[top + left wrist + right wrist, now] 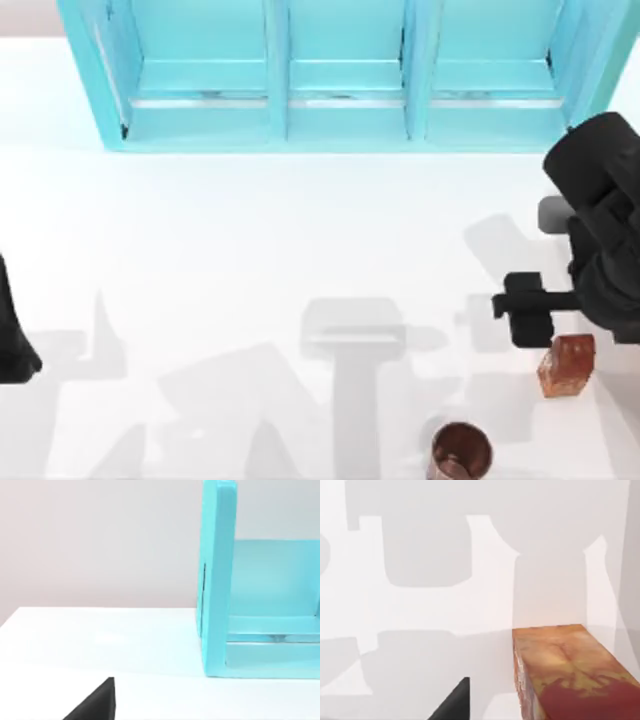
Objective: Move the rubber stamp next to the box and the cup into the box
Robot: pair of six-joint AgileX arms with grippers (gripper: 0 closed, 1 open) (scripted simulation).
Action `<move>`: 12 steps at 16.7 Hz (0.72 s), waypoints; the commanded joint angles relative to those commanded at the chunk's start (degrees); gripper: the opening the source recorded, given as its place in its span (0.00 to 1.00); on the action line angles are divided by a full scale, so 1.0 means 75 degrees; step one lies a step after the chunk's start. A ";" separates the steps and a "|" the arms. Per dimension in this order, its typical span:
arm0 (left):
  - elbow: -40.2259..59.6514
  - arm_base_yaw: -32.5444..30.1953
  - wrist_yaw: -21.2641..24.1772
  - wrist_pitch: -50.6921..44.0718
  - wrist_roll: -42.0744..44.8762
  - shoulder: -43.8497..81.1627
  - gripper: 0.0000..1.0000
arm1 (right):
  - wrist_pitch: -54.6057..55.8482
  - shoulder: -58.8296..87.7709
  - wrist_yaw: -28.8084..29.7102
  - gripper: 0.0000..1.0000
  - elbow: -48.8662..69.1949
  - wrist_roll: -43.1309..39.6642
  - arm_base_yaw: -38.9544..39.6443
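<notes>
The rubber stamp (pixel 567 365), a reddish-brown blocky piece, lies on the white table at the right, near the front edge. It looms close in the right wrist view (pixel 570 675). My right gripper (pixel 526 310) hovers just left of and behind the stamp, open with nothing in it. One dark fingertip (pixel 457 702) shows beside the stamp without touching it. The shiny coppery cup (pixel 461 452) stands upright at the front edge, left of the stamp. The box is at the back of the table. My left arm (pixel 12 345) is parked at the table's left edge.
The big turquoise box (pixel 340 75) spans the back of the table, and its side wall (pixel 217 580) shows in the left wrist view. White tabletop (pixel 250 250) stretches between the box and the front edge.
</notes>
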 joint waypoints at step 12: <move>0.0000 0.0000 0.0000 0.0000 0.0000 0.0000 1.00 | -0.0388 -0.0025 -0.0005 1.00 0.0360 0.0013 0.0021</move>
